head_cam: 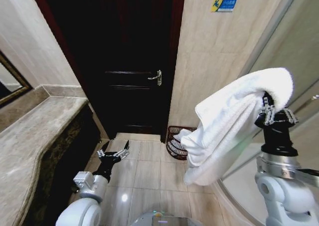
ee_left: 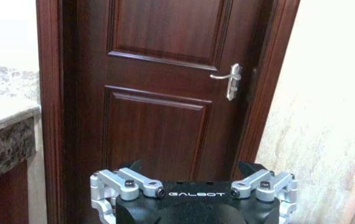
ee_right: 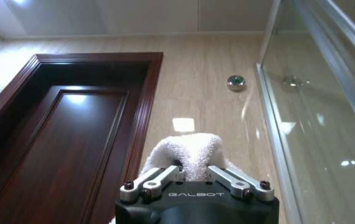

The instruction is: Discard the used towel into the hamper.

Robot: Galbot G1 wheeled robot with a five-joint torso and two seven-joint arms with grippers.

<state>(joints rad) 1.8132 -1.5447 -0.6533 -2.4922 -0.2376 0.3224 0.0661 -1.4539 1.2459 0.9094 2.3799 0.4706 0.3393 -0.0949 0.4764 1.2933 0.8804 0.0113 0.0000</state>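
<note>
A white towel (head_cam: 234, 121) hangs in a long fold from my right gripper (head_cam: 267, 106), which is raised at the right and shut on the towel's upper end; the right wrist view shows the towel (ee_right: 186, 154) bunched between the fingers. The towel's lower end hangs in front of the hamper (head_cam: 175, 142), a reddish-brown openwork basket on the floor by the wall, partly hidden behind it. My left gripper (head_cam: 113, 151) is held low over the floor tiles on the left, open and holding nothing, pointed at the door.
A dark wooden door (head_cam: 132, 61) with a silver lever handle (head_cam: 156, 77) is straight ahead, shut. A marble counter (head_cam: 35, 136) runs along the left. A glass shower screen (head_cam: 294, 61) stands at the right. Beige floor tiles (head_cam: 149, 171) lie between.
</note>
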